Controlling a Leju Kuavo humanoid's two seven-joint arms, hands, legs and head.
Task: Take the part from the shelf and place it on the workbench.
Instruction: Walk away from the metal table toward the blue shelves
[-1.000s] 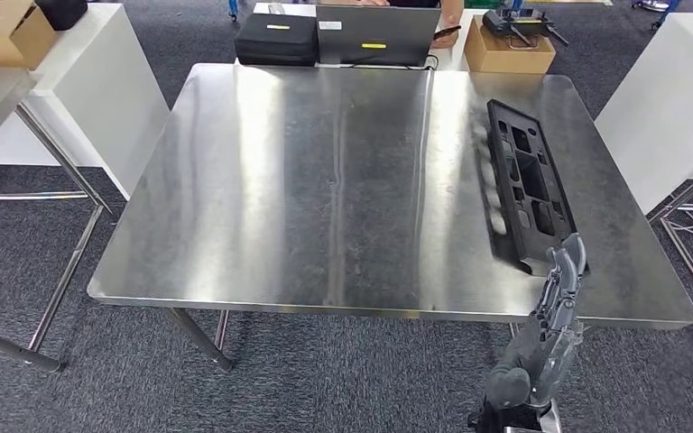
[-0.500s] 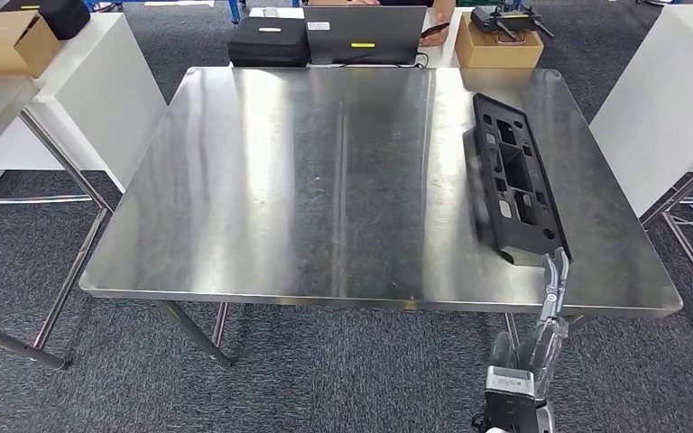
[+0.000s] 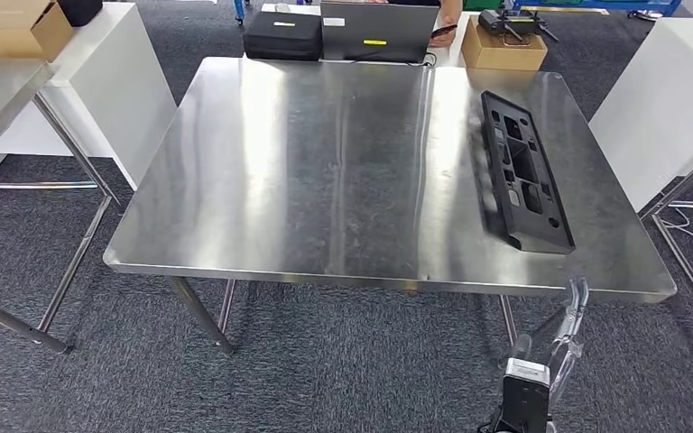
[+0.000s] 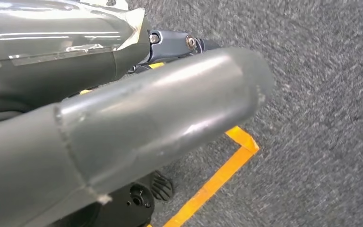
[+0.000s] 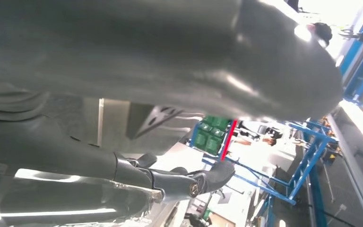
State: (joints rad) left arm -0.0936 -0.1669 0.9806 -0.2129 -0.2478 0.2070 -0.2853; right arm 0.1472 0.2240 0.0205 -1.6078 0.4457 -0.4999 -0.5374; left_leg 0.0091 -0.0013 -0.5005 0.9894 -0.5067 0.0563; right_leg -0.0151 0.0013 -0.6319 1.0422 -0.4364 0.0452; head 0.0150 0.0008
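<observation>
since a second ago the right hand [image 3: 567, 327] has let go of the near end of the black part [image 3: 523, 170] and dropped below the workbench [image 3: 325, 162] edge, its fingers loosely apart and holding nothing, so the placing looks done and only the retreat remains. the part lies flat on the right side of the bench, long axis running from the near edge toward the far one, leaning slightly left. i cannot tell how the left hand [image 4: 123, 127] is set.
</observation>
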